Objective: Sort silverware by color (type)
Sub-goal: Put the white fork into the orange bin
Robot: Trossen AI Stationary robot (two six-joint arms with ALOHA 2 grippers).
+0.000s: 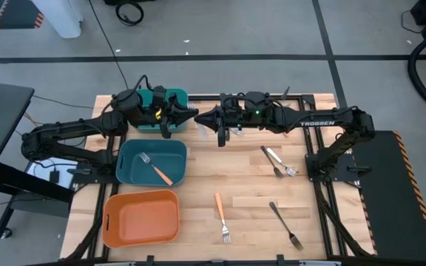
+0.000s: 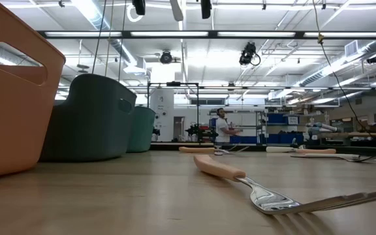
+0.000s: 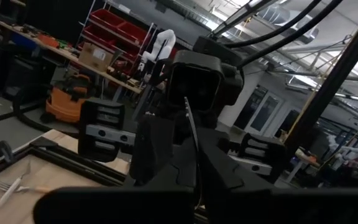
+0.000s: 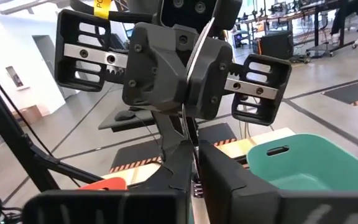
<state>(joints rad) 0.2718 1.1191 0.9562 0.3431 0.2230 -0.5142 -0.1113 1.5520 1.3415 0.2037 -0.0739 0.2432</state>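
My two grippers meet tip to tip high over the far middle of the table, left gripper [image 1: 195, 117] and right gripper [image 1: 205, 118]. A thin silver utensil [image 4: 190, 93], seen edge-on, stands between them, roughly upright. The left gripper is shut on it; the right is opening. The right wrist view shows the left gripper [image 4: 191, 68] head-on; the left wrist view shows the right gripper [image 3: 190, 149]. An orange-handled fork [image 1: 156, 171] lies in a teal bin [image 1: 128, 166]. Other silverware lies flat on the table: an orange-handled fork [image 1: 221, 216], a black fork [image 1: 285, 224], and at least three more [image 1: 276, 161]. My left gripper pinches the thin utensil [image 4: 194, 59] between its two fingers, coming level from the table's left. The fingers lie across it; it stands roughly upright, clear of the table. My right gripper's fingers [image 3: 160, 146] are opening on the same utensil [image 3: 191, 143] level from the table's right, lower down.
An orange bin [image 1: 143, 216] stands at the near left, beside the teal bin. A second teal bin [image 1: 172, 100] stands at the far edge under the left arm. The table's near middle and right hold only the loose forks. A person [image 2: 222, 124] is far off in the room.
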